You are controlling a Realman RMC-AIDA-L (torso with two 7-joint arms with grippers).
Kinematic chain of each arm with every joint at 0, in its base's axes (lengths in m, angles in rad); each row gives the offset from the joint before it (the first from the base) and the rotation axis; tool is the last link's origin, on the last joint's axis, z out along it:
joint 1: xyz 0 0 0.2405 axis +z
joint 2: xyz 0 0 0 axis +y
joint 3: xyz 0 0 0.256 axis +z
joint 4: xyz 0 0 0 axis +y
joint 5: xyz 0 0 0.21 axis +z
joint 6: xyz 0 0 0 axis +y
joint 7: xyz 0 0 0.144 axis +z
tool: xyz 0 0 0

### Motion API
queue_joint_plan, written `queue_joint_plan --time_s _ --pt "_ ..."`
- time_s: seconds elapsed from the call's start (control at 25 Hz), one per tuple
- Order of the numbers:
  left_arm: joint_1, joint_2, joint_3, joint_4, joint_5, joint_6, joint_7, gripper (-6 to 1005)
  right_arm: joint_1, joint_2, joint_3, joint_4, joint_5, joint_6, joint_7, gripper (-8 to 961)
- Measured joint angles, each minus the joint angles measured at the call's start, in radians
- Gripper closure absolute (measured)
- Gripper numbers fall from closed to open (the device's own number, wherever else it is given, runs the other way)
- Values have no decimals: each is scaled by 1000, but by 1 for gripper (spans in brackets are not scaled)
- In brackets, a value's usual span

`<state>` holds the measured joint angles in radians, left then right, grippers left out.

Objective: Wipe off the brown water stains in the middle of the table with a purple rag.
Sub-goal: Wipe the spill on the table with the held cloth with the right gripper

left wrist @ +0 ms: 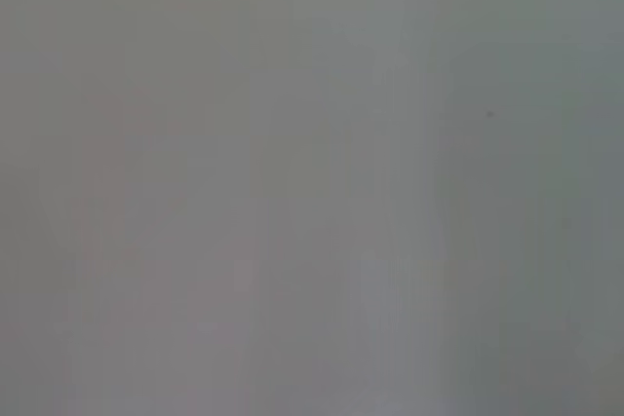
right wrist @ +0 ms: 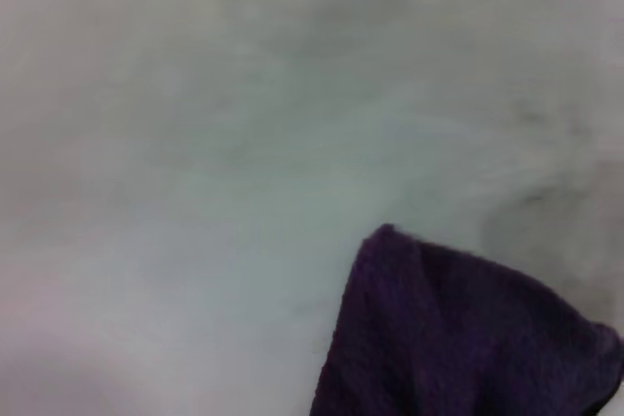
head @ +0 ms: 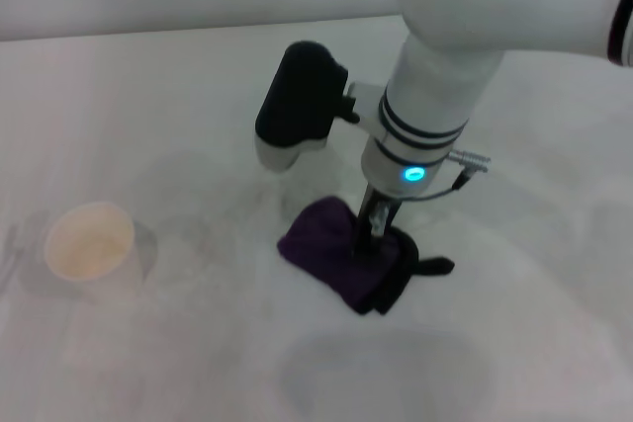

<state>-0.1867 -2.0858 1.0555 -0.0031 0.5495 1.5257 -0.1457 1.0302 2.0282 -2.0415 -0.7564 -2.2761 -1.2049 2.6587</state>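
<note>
The purple rag (head: 326, 246) lies bunched in the middle of the white table (head: 178, 86), its black strap tail (head: 435, 266) pointing right. My right arm comes down from the upper right, and the right gripper (head: 373, 232) stands upright on the rag's top, shut on the cloth. In the right wrist view a corner of the purple rag (right wrist: 458, 338) lies on the pale table (right wrist: 195, 143). Faint brown water stains show on the table beside the rag. The left gripper is out of sight, and its wrist view holds only a blank grey surface.
A white paper cup (head: 89, 242) stands near the table's left side. The table's far edge (head: 198, 32) runs along the back. Faint grey smudges (head: 386, 373) mark the surface in front of the rag.
</note>
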Motion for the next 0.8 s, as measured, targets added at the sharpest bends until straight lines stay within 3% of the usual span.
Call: queue_joint_plan --time_s 0.28,0.64,0.8 --pt "-5 0 2 0 4 5 0 105 35 -1 41 76 -14 48 -1 811" --pt "-2 1 3 4 4 7 0 105 -51 0 -53 -137 71 -55 -2 803" --pt "-6 2 3 3 4 7 0 105 -53 0 -66 -132 83 -43 -2 799"
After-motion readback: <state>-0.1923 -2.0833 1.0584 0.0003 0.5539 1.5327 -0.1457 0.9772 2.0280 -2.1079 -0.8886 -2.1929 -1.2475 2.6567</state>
